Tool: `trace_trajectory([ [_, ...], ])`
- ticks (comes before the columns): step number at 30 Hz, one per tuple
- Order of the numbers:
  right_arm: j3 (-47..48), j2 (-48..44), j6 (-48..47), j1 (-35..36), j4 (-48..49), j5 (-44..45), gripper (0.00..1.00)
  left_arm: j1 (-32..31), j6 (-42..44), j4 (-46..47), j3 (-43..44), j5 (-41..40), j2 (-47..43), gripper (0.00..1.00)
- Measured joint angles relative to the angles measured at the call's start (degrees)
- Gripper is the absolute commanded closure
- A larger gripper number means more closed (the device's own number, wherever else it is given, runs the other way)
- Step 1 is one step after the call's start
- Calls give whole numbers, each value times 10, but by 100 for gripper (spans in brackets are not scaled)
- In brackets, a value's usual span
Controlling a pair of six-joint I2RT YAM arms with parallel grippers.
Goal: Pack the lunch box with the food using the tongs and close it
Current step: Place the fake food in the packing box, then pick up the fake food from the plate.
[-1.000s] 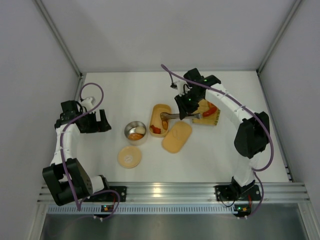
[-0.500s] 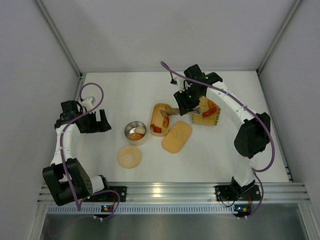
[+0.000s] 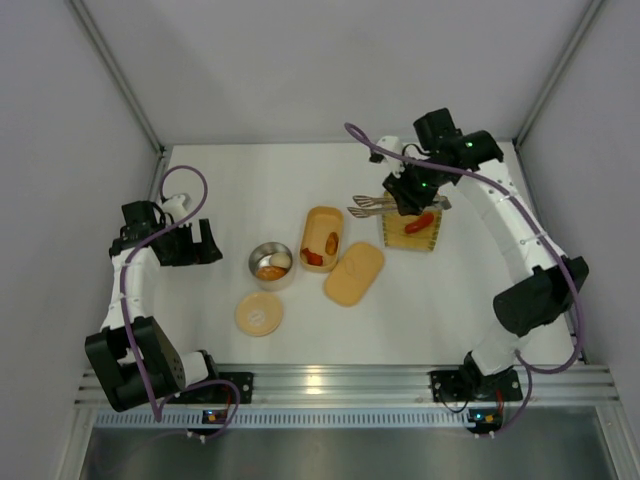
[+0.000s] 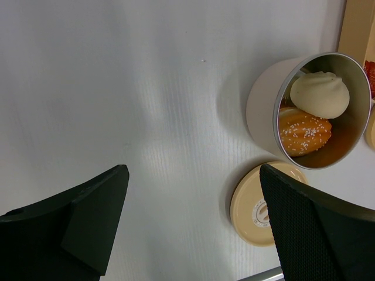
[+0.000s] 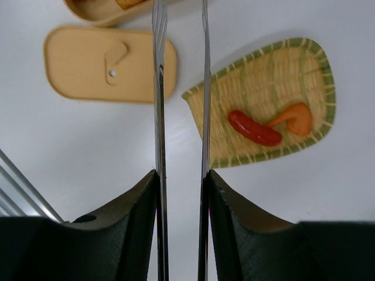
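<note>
Two arms of the tongs: clenched in the right jaws, long axis straight ahead of them, tips toward the lunch box.
Beside the right jaws: woven tray holding a red sausage and an orange piece; box lid ahead.
Change: tips were inside the lunch box, now drawn back over the desk.
Left jaws: spread wide, released; steel tin and tan lid ahead.
</note>
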Motion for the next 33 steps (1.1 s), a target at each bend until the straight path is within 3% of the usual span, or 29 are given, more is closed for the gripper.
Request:
trace_trajectory([
  [8,-51,-57,-192,-107,-36,42,60,0,-3,1,0,4,0,2],
  [16,-90,-59,-307,-134,-37,120,60,0,-3,4,0,4,0,2],
  [33,-136,-55,-359,-129,-19,198,59,0,-4,5,0,4,0,2],
])
